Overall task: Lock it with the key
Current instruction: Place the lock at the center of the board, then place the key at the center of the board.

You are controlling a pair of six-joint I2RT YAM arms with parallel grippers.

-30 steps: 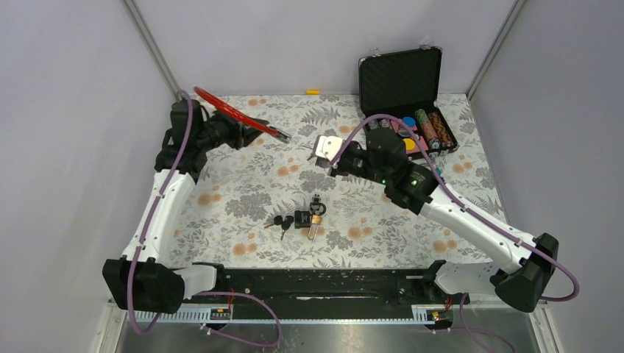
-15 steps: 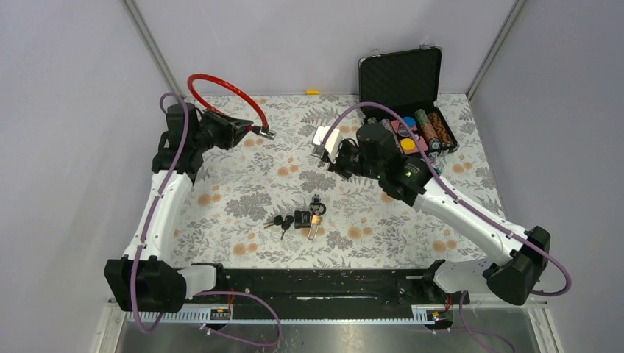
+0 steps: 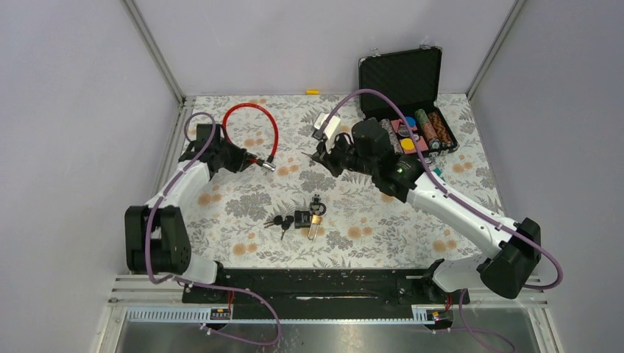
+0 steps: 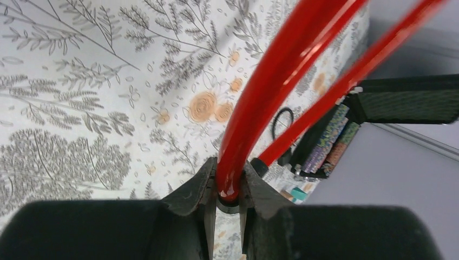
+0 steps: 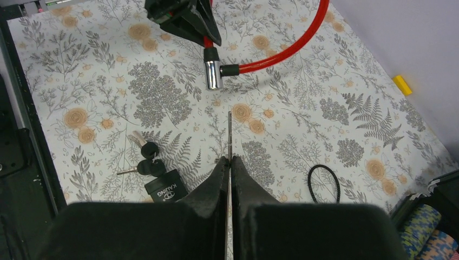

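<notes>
Grey walls (image 3: 73,110) ring the flowery tabletop (image 3: 235,243); a black case (image 3: 401,73) sits in its far right corner. Left pincer (image 4: 228,189) holds the red cable (image 4: 270,81); right pincer (image 5: 229,162) pinches a key (image 5: 229,130).

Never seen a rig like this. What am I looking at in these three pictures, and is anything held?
Two white robot arms are bolted at the near edge of a floral-clothed table. The wide picture comes from a fixed camera above and behind them. The other two come from cameras on the wrists, each showing its own fingers. The left hand is clamped on a red cable lock near its metal end. The right hand is shut on a thin metal blade seen edge-on, probably a key. On the table lie a black padlock with keys, a black loop, a small yellow piece and an open black case holding coloured items.
</notes>
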